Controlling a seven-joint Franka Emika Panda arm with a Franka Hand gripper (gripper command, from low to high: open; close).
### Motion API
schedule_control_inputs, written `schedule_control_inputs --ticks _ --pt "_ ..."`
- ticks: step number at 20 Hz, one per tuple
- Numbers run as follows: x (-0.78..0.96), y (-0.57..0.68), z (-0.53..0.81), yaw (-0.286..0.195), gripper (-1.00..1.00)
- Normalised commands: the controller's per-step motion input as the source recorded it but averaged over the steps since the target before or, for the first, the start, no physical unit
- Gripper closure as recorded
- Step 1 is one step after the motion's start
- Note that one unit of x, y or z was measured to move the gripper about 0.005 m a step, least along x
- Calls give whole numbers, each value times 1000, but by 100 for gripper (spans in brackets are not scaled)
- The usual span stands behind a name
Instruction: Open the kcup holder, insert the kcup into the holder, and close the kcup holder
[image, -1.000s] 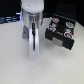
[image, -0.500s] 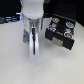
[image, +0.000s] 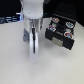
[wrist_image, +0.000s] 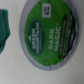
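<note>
Wrist view: kcup (wrist_image: 49, 33) beneath hand (image: 33, 44).

The kcup (wrist_image: 50, 33) had a bright green top with a white rim, white lettering and a dark brown band across it. Beside it a teal patch (wrist_image: 6, 26) showed against the off-white surface. The table (image: 15, 60) was pale, near white. The holder (image: 61, 31) was black, its pods (image: 67, 34) white-rimmed with reddish and dark tops. The arm (image: 31, 10) was white, the gripper (image: 33, 46) white and grey. The background was dark with blue streaks.
</note>
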Motion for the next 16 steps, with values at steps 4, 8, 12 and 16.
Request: schedule_control_inputs --ticks 4,8,12,16 --pt "-43 -43 2 -102 100" --pt "-4 -35 -3 -79 100" --pt "16 -18 7 -59 100" --pt "24 30 142 -69 100"
